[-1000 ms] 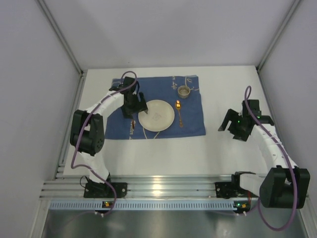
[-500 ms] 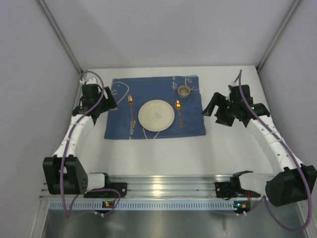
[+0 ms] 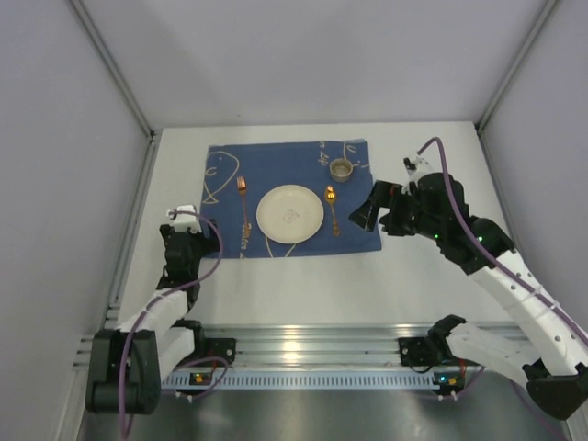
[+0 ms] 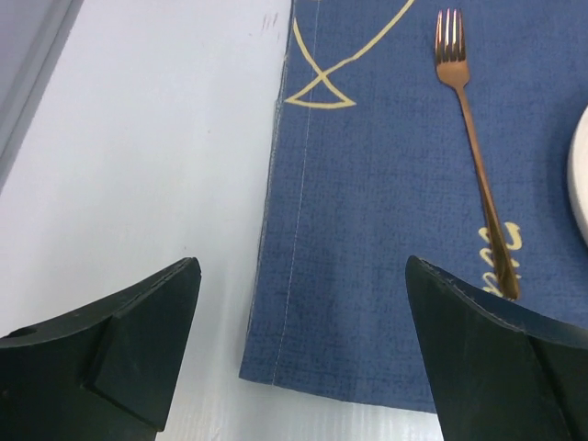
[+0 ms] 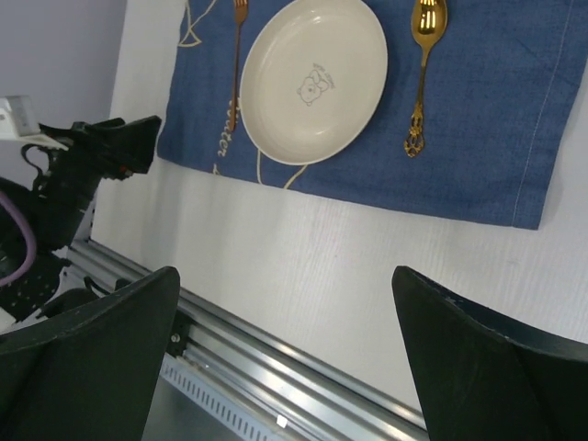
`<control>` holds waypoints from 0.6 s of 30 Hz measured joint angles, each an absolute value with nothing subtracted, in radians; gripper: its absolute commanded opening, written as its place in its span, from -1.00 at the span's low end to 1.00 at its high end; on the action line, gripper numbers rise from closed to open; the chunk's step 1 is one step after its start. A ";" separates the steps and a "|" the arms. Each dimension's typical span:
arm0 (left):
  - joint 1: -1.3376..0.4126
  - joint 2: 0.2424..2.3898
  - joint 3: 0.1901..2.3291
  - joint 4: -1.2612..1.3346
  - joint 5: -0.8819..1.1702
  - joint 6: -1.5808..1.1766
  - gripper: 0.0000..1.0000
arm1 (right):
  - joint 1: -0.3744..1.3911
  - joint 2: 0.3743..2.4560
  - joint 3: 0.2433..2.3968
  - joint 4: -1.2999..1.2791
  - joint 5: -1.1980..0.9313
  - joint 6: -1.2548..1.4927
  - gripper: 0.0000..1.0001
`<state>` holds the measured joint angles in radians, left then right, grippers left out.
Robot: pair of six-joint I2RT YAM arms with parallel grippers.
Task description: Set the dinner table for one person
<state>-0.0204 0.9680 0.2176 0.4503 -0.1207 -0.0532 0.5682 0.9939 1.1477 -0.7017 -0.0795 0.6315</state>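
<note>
The white dinner table carries a blue cloth with a cream plate at its middle. A copper fork lies left of the plate, a gold spoon right of it, and a small metal cup sits behind the spoon. My left gripper is open and empty, off the cloth's near-left corner. In the left wrist view that gripper faces the cloth and fork. My right gripper is open and empty, raised by the cloth's right edge. From the right wrist, it looks down on the plate and spoon.
An aluminium rail runs along the table's near edge. Grey walls with metal posts close in the left, right and back sides. The left arm shows at the left of the right wrist view.
The left arm has pulled back from beside the plate to the near left of the cloth. The right arm has swung left to the cloth's right edge. Both sets of jaws stand wider.
</note>
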 measured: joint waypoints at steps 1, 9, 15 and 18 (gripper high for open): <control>-0.020 0.989 0.194 0.500 -0.121 -0.049 0.96 | 0.574 0.958 1.113 -0.682 -0.084 0.629 0.99; -0.018 1.269 0.163 0.809 -0.113 -0.036 0.96 | 0.584 0.924 0.988 -0.598 -0.161 0.621 0.99; 0.013 1.446 0.345 0.801 -0.044 -0.031 0.82 | 0.614 0.990 0.988 -0.575 -0.202 0.606 1.00; 0.022 1.505 0.355 0.936 0.010 -0.029 0.96 | 0.620 1.005 0.989 -0.558 -0.206 0.591 1.00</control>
